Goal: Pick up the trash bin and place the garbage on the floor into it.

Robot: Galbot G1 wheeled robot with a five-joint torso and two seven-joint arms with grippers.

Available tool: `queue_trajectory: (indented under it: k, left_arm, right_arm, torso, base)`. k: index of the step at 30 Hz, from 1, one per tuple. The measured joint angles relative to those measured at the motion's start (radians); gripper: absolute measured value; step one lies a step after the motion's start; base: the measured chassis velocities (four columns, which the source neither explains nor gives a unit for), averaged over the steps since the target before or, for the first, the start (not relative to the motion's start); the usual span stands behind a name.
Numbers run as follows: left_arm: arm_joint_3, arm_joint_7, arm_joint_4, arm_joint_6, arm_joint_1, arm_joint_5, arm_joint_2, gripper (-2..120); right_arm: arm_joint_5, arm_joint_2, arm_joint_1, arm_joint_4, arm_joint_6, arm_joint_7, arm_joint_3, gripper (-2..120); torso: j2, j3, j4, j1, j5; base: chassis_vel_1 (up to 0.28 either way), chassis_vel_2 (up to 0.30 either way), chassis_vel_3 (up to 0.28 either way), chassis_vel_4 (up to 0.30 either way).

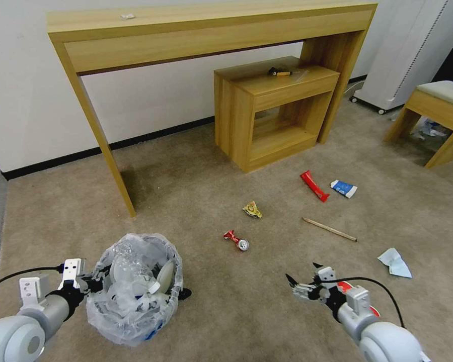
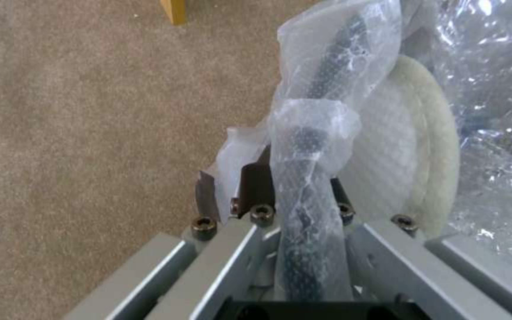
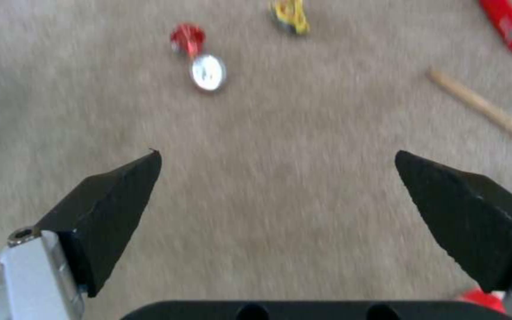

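While your left gripper (image 1: 93, 281) is clamped on the bag-wrapped rim of the trash bin (image 1: 133, 289), note that the hold is on thin metal under slippery film; the left wrist view shows the fingers pinching the rim (image 2: 303, 178) through the plastic. The bin hangs at the lower left of the head view, just above the floor (image 1: 196, 201), and already carries a white slipper (image 2: 410, 146) and clear plastic. You should judge it light but top-loaded, and the crinkly bag may slide on the rim if the bin is swung.

Your right gripper (image 1: 303, 278) hovers low over the carpet with its jaws spread wide and nothing between them. Ahead of it lie the crushed red can (image 1: 236, 240) and the yellow wrapper (image 1: 252, 209); further right are the red wrapper (image 1: 314, 185), the flat blue-white item (image 1: 344, 188), the wooden stick (image 1: 329, 229) and the light-blue mask (image 1: 394, 262). A red-and-white item sits partly hidden beneath the right arm; what it is cannot be confirmed.

Handling assessment: the can is stiff but dented and likely to roll on its round end, so take it across the crushed waist. The wrappers and mask are limp and flat; pinch a raised fold. The stick is rigid; grip it near mid-length to keep it level.
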Motion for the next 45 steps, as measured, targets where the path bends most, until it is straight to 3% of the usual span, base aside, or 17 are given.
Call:
queue_trajectory:
  k: [12, 23, 38, 45]
  left_arm:
    - [0.004, -0.001, -0.002, 0.0, 0.012, 0.028, -0.009, 0]
    - [0.021, -0.009, -0.008, 0.0, 0.022, 0.056, -0.017, 0]
    - [0.034, -0.015, -0.015, 0.0, 0.026, 0.071, -0.022, 0]
    - [0.035, -0.017, -0.032, 0.0, 0.032, 0.069, -0.017, 0]
  right_arm:
    - [-0.089, -0.028, -0.045, -0.232, 0.092, -0.114, 0.068, 100]
    - [-0.085, -0.088, -0.019, -0.404, 0.193, -0.141, 0.105, 100]
    - [-0.07, -0.103, 0.189, -0.615, 0.219, -0.199, 0.015, 99]
    - [-0.106, -0.065, 0.263, -0.701, 0.223, -0.238, -0.037, 89]
  torso:
    - [0.0, 0.0, -0.0002, 0.0, 0.0002]
    - [0.0, 0.0, -0.0002, 0.0, -0.0001]
    - [0.0, 0.0, 0.0, 0.0, -0.0003]
    - [0.0, 0.0, -0.0001, 0.0, 0.0]
  base:
    - [0.0, 0.0, 0.0, 0.0]
    - [0.0, 0.0, 0.0, 0.0]
    - [0.0, 0.0, 0.0, 0.0]
    - [0.0, 0.0, 0.0, 0.0]
